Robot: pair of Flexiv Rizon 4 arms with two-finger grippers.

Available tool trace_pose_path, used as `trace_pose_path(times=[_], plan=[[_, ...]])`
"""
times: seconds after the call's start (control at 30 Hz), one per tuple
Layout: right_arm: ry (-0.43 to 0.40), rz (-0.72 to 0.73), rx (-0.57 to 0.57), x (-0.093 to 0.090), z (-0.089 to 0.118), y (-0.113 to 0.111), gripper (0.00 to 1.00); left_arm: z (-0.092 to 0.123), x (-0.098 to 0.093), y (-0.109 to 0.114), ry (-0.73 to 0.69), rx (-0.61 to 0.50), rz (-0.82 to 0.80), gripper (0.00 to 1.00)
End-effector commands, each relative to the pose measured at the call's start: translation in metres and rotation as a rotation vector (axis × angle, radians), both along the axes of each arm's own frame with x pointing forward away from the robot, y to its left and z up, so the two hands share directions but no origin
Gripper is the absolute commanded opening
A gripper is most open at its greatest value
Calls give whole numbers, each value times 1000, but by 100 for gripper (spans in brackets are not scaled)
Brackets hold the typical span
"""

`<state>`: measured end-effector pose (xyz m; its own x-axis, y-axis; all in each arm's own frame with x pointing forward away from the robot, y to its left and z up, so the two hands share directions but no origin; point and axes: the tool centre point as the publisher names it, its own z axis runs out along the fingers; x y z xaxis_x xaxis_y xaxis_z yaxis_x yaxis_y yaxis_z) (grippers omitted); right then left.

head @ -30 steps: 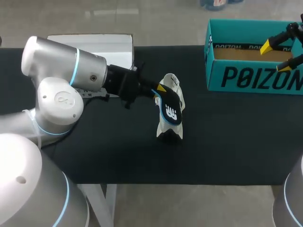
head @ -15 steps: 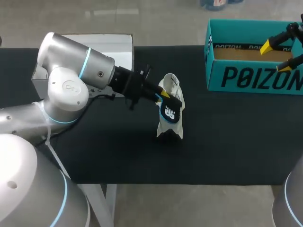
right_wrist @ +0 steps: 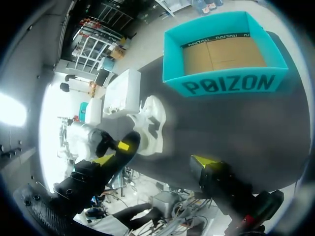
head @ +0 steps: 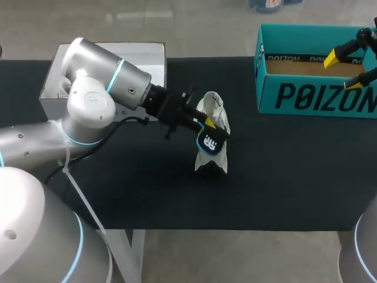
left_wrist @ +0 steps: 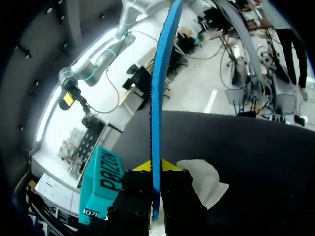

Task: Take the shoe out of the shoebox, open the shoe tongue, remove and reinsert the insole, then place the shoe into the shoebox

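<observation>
A white shoe [head: 213,154] stands on the black table [head: 283,177] near the middle, toe toward the front edge. My left gripper [head: 204,124] is shut on the insole [head: 210,140], black with a white logo and a blue edge, held against the shoe's opening. In the left wrist view the insole [left_wrist: 160,98] shows edge-on between the fingers, with the shoe [left_wrist: 203,180] just beyond. The teal shoebox [head: 318,94] sits open at the far right; nothing shows inside it. My right gripper [head: 351,60] hangs open above the box. In the right wrist view its fingers [right_wrist: 117,150] stand wide apart over the table.
A white box [head: 132,56] lies at the back left, behind my left arm [head: 94,100]. The right wrist view shows the shoebox [right_wrist: 226,54], the shoe [right_wrist: 150,125] and the white box [right_wrist: 120,93].
My left arm has swung its elbow rightward and the insole has moved down a little, closer onto the shoe. The right arm and shoebox have not moved.
</observation>
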<state>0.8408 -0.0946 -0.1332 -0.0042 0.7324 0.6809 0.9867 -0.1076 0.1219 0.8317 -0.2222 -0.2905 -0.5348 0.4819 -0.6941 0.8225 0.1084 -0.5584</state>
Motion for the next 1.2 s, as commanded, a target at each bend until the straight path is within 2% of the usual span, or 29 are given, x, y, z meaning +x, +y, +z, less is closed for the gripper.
trace_pose_path(times=[0.03,0.5,0.73,1.2], plan=[[1,-2,-3,-1,0,0,100,-5,6,1,7,-5,-13,0],[1,-2,-3,-1,0,0,100,-5,6,1,7,-5,-13,0],[1,-2,-3,-1,0,0,100,-12,11,4,88,-50,-107,0],[1,-2,-3,-1,0,0,100,-18,16,13,56,47,-152,0]])
